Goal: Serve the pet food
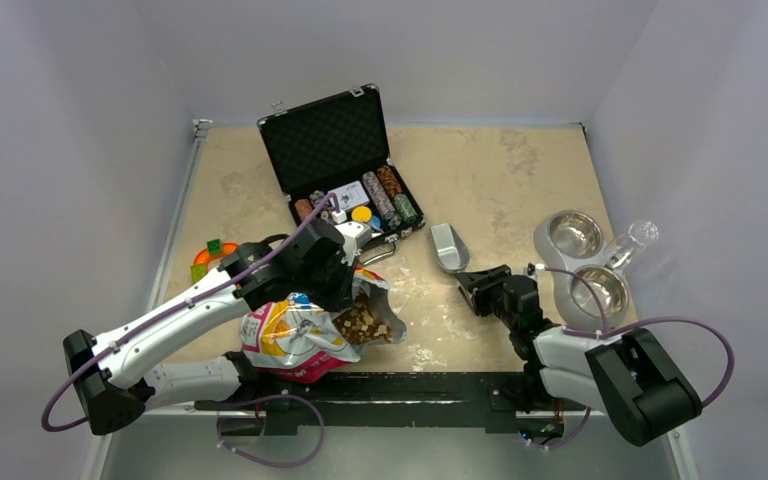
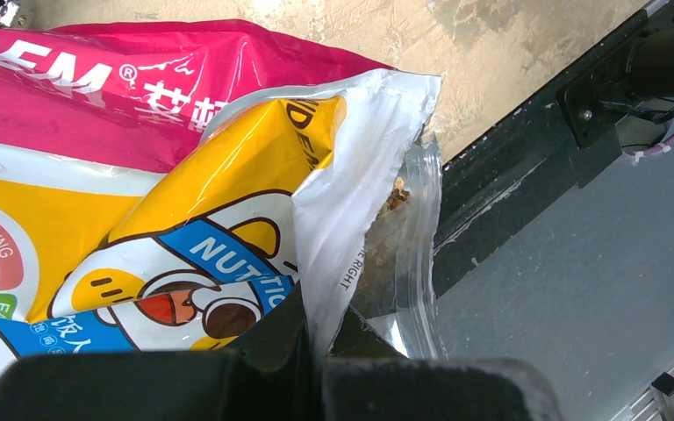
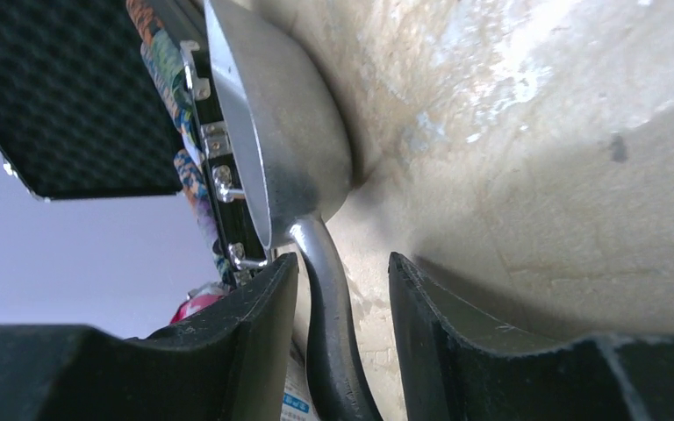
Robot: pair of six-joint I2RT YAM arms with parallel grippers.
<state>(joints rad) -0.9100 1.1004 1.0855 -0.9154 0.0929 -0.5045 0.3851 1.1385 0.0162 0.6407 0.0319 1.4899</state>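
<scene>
We see left arm (image 1: 190,310) bent over the bag (image 1: 295,340), left end effector (image 2: 316,342) pinching its rim, right arm (image 1: 560,350) right of the bag, right end effector (image 3: 342,289) spread astride the scoop (image 3: 290,132) handle

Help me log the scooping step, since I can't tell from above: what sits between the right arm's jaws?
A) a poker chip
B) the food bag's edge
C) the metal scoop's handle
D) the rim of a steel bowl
C: in the right wrist view the handle of the metal scoop runs between the right arm's jaws, which stand apart around it with a gap on one side.
</scene>
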